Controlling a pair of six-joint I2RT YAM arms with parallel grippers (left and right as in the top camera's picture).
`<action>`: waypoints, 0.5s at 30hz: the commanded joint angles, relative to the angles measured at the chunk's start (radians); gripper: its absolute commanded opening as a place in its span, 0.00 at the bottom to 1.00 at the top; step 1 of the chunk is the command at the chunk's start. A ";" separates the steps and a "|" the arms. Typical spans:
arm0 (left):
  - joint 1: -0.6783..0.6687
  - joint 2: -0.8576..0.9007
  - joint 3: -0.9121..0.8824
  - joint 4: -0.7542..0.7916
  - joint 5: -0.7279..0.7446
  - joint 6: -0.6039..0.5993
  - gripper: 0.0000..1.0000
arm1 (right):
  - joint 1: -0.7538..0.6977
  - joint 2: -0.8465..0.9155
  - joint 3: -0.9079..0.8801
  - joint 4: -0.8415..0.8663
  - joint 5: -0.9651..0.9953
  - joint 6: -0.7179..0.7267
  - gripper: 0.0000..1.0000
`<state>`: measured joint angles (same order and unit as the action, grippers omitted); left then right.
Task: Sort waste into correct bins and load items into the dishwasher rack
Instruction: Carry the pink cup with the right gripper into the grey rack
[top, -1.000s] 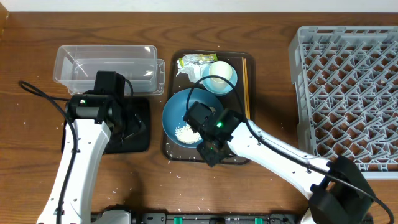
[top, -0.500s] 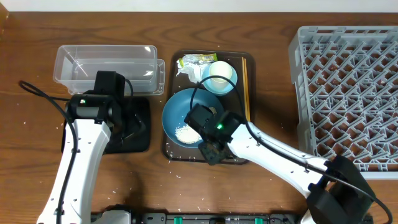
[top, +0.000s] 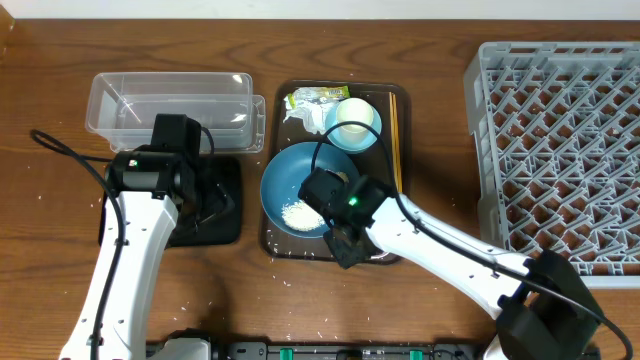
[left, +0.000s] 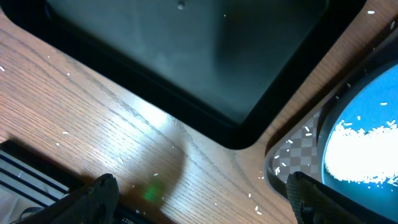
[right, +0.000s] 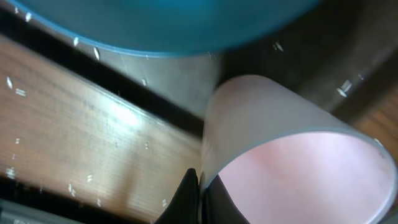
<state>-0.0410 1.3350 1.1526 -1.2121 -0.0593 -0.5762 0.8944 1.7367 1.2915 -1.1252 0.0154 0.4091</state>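
Observation:
My right gripper (right: 199, 194) is shut on the rim of the pink cup (right: 292, 143), one finger inside and one outside. In the overhead view it (top: 345, 245) is at the front edge of the brown serving tray (top: 278, 243). The large blue dish (top: 290, 180) holds white rice (top: 297, 213) and lies just left of it. The white cup (top: 355, 118) sits in the small light-blue bowl (top: 370, 140). The snack wrapper (top: 315, 97) and chopsticks (top: 396, 130) lie on the tray. My left gripper (left: 202, 199) is open and empty over the wood beside the black tray (left: 186, 62).
The clear tub (top: 170, 100) stands at the back left, the black tray (top: 225, 205) in front of it under my left arm. The grey dishwasher rack (top: 560, 150) fills the right side. Loose rice grains (left: 273, 168) dot the wood near the trays.

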 joint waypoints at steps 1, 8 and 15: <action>0.004 -0.002 0.014 -0.006 -0.009 -0.005 0.90 | -0.043 -0.011 0.110 -0.047 0.022 -0.005 0.01; 0.005 -0.001 0.014 -0.006 -0.009 -0.005 0.89 | -0.225 -0.078 0.325 -0.140 -0.035 -0.154 0.01; 0.004 -0.002 0.014 -0.006 -0.009 -0.005 0.89 | -0.600 -0.163 0.441 -0.138 -0.229 -0.346 0.01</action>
<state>-0.0410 1.3350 1.1526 -1.2118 -0.0593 -0.5766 0.4248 1.6157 1.6966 -1.2621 -0.1097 0.1772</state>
